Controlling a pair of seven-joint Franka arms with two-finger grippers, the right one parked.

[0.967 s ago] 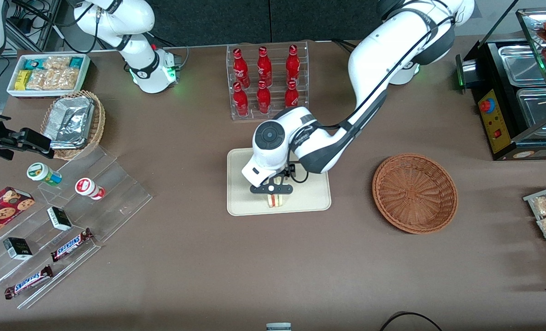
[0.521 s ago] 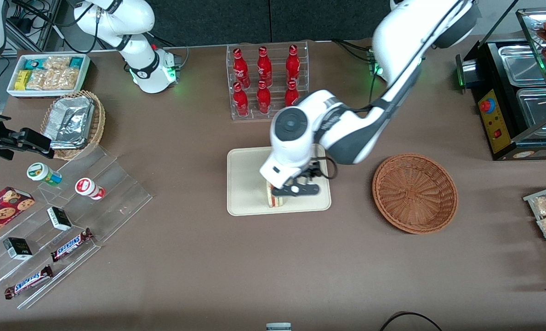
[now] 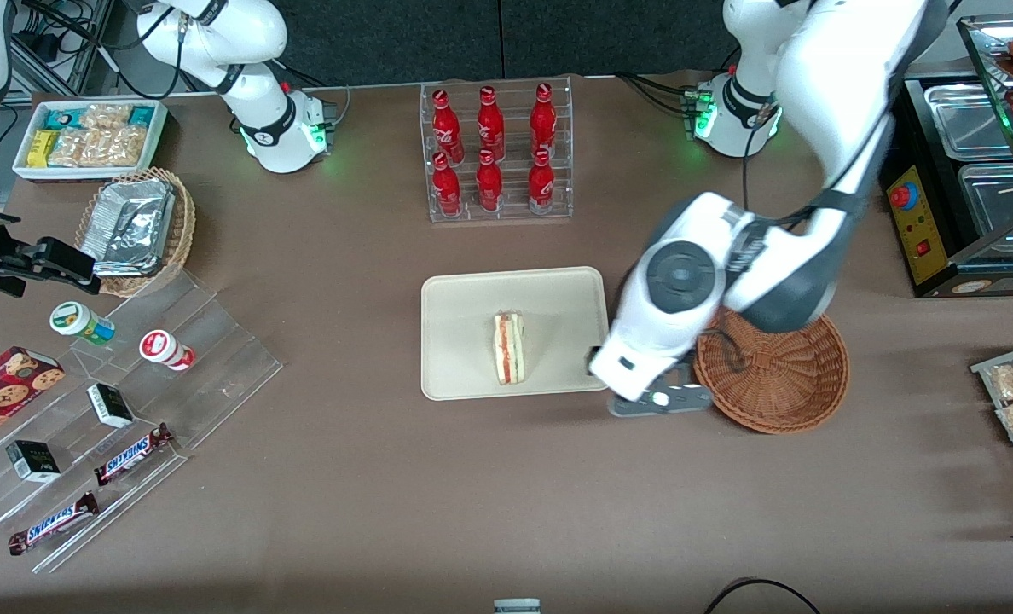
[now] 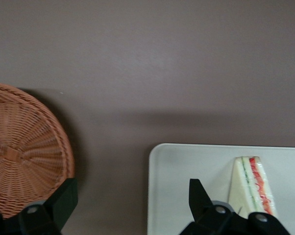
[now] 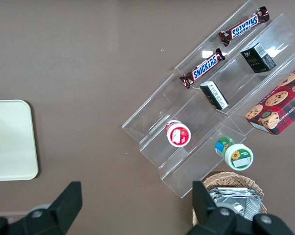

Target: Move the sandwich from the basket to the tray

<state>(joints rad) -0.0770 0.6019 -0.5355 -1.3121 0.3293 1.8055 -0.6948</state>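
The sandwich (image 3: 507,348), a pale wedge with a red-pink stripe, lies on the cream tray (image 3: 460,320) near its middle; it also shows in the left wrist view (image 4: 253,188) on the tray (image 4: 186,181). The reddish-brown wicker basket (image 3: 792,379) stands empty beside the tray, toward the working arm's end, and shows in the left wrist view (image 4: 20,152). My left gripper (image 3: 658,401) is open and empty, raised over the table between tray and basket, with its fingers (image 4: 199,196) spread wide.
A rack of red bottles (image 3: 494,149) stands farther from the front camera than the tray. A clear stepped display with snacks (image 3: 123,401) and a tan basket of foil packs (image 3: 136,226) lie toward the parked arm's end. A black appliance (image 3: 941,196) sits at the working arm's end.
My gripper let go of the sandwich on the tray, rose and swung away toward the basket. The sandwich now lies free on the tray.
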